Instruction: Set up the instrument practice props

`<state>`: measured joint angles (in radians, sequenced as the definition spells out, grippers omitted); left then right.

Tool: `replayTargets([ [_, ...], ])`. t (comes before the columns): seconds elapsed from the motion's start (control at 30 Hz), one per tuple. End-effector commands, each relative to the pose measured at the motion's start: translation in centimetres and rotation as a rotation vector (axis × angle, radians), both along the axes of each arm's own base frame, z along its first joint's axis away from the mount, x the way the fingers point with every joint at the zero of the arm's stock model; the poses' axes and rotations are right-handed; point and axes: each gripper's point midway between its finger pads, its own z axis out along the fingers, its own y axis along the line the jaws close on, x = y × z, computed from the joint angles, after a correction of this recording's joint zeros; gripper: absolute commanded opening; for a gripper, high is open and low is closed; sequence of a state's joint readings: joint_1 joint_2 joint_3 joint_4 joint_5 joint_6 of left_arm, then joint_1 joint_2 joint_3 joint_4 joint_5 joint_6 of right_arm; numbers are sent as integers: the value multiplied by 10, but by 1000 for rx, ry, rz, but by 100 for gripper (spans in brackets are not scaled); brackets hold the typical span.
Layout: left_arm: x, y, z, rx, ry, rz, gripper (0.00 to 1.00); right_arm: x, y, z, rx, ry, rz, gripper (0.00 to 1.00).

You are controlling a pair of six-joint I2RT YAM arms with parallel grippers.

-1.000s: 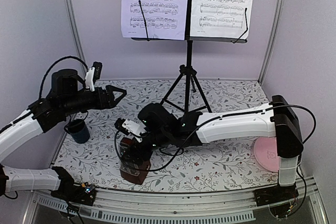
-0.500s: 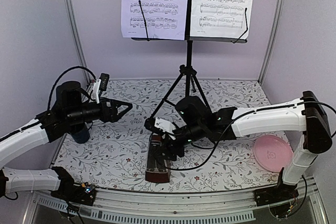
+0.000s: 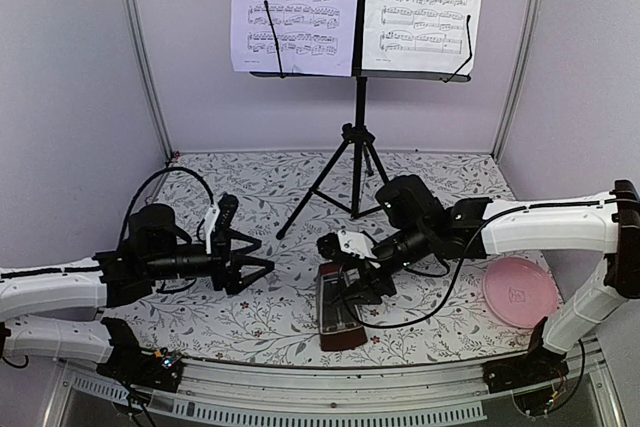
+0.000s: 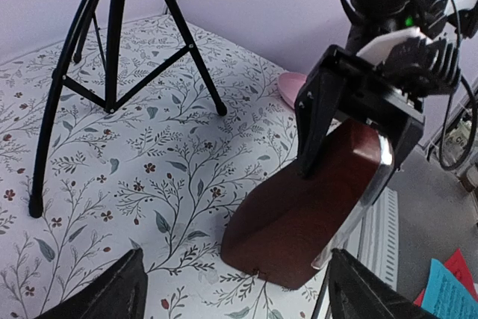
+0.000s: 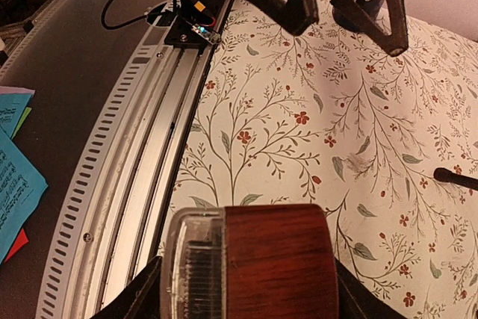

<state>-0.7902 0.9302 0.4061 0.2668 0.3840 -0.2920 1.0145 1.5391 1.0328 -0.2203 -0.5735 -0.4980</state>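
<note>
The black music stand (image 3: 357, 147) rises at the back centre, with two white sheets of music (image 3: 295, 7) (image 3: 425, 7) on its desk. The dark-red metronome (image 3: 338, 315) leans tilted near the table's front centre. My right gripper (image 3: 354, 283) is shut on its top, and the right wrist view shows the fingers (image 5: 139, 298) tight against the metronome (image 5: 276, 259). My left gripper (image 3: 265, 254) hangs open, low and left of it, pointing at it. From the left wrist, the metronome (image 4: 306, 218) lies ahead between that open gripper's (image 4: 235, 298) fingertips, not touched.
A pink plate (image 3: 520, 292) lies at the front right, and its edge (image 4: 287, 87) shows behind the metronome. The stand's tripod legs (image 4: 112, 50) spread over the floral cloth. A slotted metal rail (image 5: 142, 184) runs along the near edge. Walls close in on three sides.
The right arm carried the metronome from front left to front centre. The left arm dropped lower and swung toward the front, its gripper now facing the metronome.
</note>
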Motion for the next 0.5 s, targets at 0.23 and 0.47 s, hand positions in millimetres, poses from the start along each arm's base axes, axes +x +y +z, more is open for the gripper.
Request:
replayTargets([
  [0.23,-41,-25,-54,131,-201,-175,82,-7,-2,28,73,-74,119,24],
  [0.47,-59,-39,-100,244,-283,-261,81,-10,-8,30,87,-103,144,22],
])
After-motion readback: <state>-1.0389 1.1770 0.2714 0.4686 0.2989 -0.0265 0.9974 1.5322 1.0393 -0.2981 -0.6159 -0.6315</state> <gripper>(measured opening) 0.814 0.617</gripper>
